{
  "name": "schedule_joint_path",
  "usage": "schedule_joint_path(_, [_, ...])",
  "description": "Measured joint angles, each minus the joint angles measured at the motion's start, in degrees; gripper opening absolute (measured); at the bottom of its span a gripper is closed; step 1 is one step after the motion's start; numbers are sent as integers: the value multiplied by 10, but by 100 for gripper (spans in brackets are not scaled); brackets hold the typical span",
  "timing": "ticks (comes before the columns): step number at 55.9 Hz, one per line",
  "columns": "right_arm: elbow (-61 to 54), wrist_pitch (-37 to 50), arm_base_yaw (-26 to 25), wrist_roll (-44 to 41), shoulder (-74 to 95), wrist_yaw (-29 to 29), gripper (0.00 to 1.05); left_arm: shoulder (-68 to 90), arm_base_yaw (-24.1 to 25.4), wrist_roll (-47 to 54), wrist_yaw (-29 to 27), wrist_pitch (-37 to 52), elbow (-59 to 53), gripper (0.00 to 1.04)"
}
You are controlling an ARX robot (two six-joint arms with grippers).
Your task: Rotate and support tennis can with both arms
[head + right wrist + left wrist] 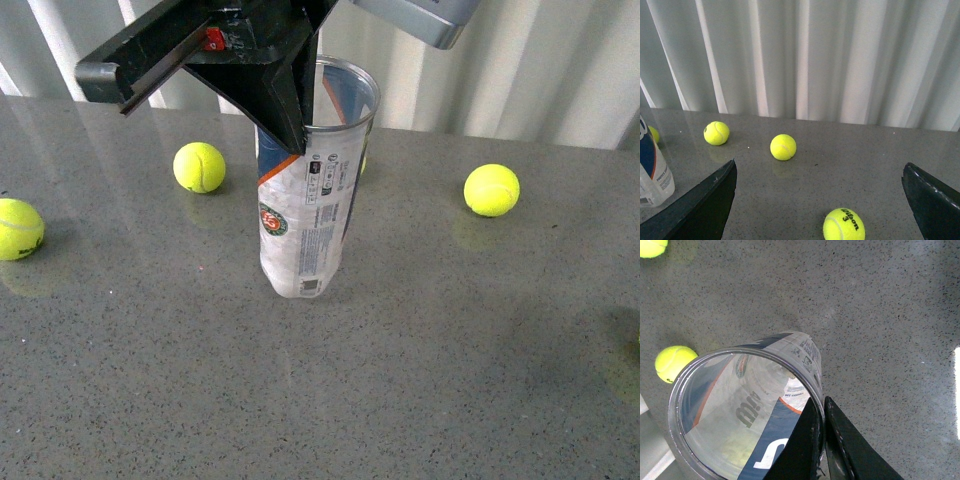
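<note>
The tennis can (305,215) is held tilted above the tabletop (480,350), rim wall pinched by the left pincer (821,407); the right pincer (820,167) gapes empty. Likely light, slippery, dentable: support its lower body.

On the tennis can (300,262), fine print (322,215) illegible; leftmost ball (20,228) partly off-frame.

Left claw (821,407) tight on tennis can (300,225), right claw (820,170) wide

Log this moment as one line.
tall clear plastic tennis can: held tilted over grey speckled table | left claw: shut on can rim | right claw: open, empty
</note>
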Motion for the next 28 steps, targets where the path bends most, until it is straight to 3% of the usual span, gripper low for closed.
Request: schedule_joint_path(28, [0,0,0,0,0,0,98,78,22,-59,66,-43,83,4])
